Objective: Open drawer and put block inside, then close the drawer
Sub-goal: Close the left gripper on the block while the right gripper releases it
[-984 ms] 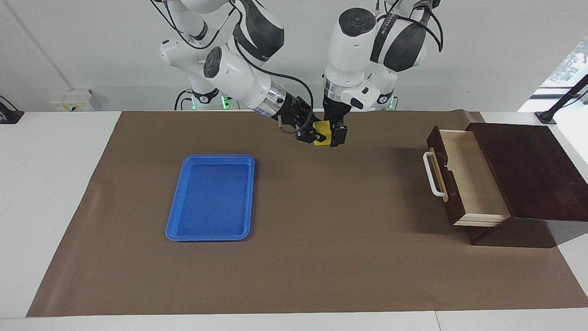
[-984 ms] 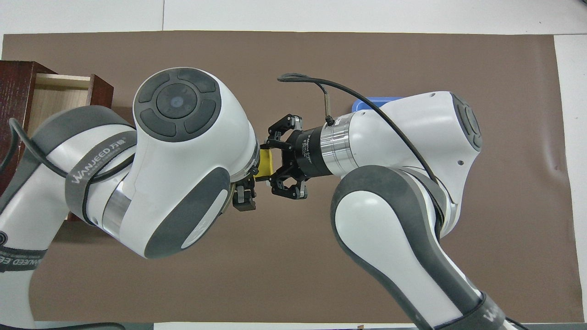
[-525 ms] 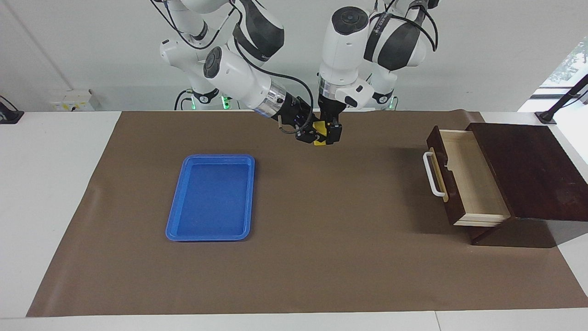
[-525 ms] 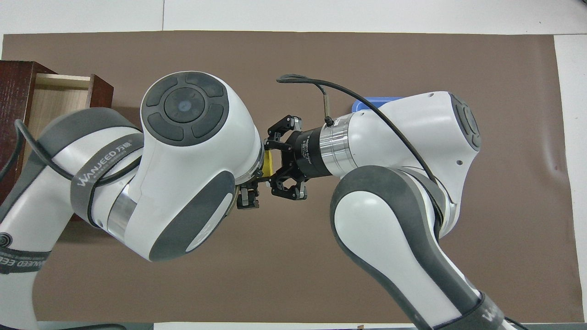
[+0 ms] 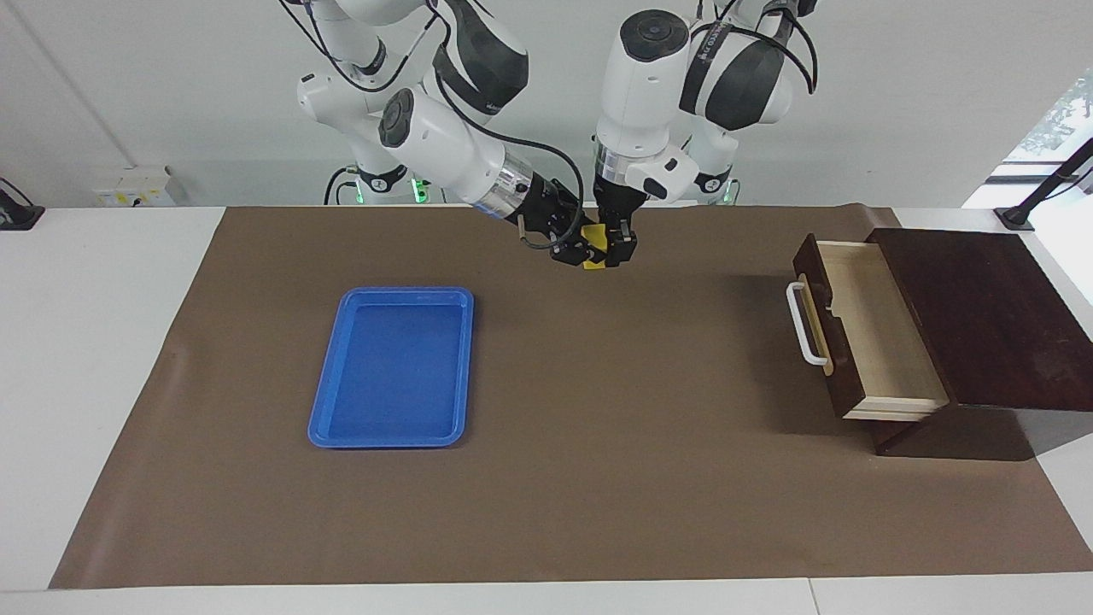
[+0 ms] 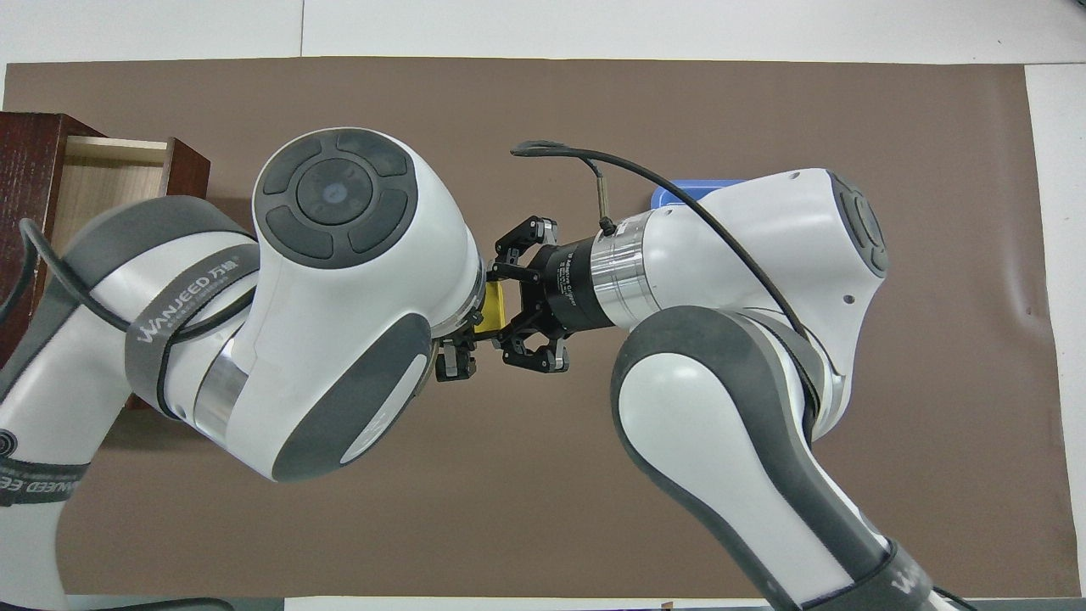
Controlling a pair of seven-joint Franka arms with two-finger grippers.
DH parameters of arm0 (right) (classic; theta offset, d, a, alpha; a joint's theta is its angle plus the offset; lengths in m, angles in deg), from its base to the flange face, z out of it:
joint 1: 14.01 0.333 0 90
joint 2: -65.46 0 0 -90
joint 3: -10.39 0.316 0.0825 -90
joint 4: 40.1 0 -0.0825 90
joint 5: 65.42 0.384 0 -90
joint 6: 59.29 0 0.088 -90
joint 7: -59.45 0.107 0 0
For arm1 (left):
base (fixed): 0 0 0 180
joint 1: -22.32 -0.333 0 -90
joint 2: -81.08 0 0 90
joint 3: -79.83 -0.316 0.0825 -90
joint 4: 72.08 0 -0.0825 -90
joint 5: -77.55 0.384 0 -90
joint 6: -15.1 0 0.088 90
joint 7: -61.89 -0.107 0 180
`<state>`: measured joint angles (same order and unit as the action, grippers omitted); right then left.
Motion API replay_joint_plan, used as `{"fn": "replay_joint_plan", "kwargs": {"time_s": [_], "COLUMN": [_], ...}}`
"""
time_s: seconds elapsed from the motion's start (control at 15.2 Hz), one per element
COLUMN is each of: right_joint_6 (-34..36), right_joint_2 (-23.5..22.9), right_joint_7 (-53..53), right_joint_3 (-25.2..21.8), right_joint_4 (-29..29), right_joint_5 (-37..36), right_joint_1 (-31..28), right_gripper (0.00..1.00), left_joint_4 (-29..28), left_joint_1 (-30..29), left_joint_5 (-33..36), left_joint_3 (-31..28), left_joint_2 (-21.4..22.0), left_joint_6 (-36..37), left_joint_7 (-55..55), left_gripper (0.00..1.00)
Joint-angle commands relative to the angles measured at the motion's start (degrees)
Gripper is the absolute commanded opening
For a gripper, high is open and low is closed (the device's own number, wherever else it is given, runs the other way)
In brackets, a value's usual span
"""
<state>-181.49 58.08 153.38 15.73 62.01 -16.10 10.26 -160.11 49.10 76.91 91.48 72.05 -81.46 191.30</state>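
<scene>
Your block [image 5: 595, 247], the little yellow cube, hangs in mid-air over the brown mat [image 5: 598, 478] close to the robots' end of the worktop [image 5: 102, 359], roughly midway between the blue tray [image 5: 391, 367] and the drawer [image 5: 862, 329], and it is now pinched from two sides at once. The change to note is in the left gripper [image 5: 616, 250]: a second ago its fingers stood wide around the cube, half a second ago they were partly in, and now they have drawn in against it from above, so you can take it as clamped on the block or very nearly so. The right gripper [image 5: 584, 254] comes in slantwise from the tray's end and keeps its fingers together on the cube just as it did a second ago, so nothing has been let go yet. For the task this reads as a handover at its turning point: the block is passing to the arm that stands nearer the drawer. That drawer already sits pulled out of its dark wooden box [image 5: 982, 316] at the left arm's end of the worktop, pale inside showing and nothing in it, white handle [image 5: 803, 325] facing the tray. You should expect the right gripper to release next; if it opens before the left grip is firm, the cube could drop onto the mat
</scene>
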Motion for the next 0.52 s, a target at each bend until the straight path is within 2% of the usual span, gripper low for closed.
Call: {"fn": "replay_joint_plan", "kwargs": {"time_s": [0.0, 0.2, 0.33, 0.46], "right_joint_6": [-1.1, -1.1, -1.0, -1.0], "right_joint_2": [-0.6, -0.6, -0.7, -0.7], "right_joint_7": [2.4, 4.1, 4.3, 4.4], "right_joint_3": [0.3, 0.3, 0.3, 0.3], "right_joint_4": [-1.2, -1.7, -1.8, -1.9], "right_joint_5": [-1.2, -1.3, -1.3, -1.4], "right_joint_1": [-0.5, -0.5, -0.5, -0.5], "right_gripper": [0.00, 0.00, 0.15, 0.14], "left_joint_4": [1.0, 1.0, 1.0, 1.0], "left_joint_1": [1.2, 1.2, 1.2, 0.6], "left_joint_5": [-0.5, -0.3, 0.5, 1.3], "left_joint_3": [-0.8, -0.9, -0.8, -0.8], "left_joint_2": [-0.7, -0.7, -0.7, -0.8], "left_joint_6": [-0.2, -0.4, -0.7, -0.7], "left_joint_7": [2.0, 2.0, 1.9, 1.4], "left_gripper": [0.00, 0.00, 0.00, 0.00]}}
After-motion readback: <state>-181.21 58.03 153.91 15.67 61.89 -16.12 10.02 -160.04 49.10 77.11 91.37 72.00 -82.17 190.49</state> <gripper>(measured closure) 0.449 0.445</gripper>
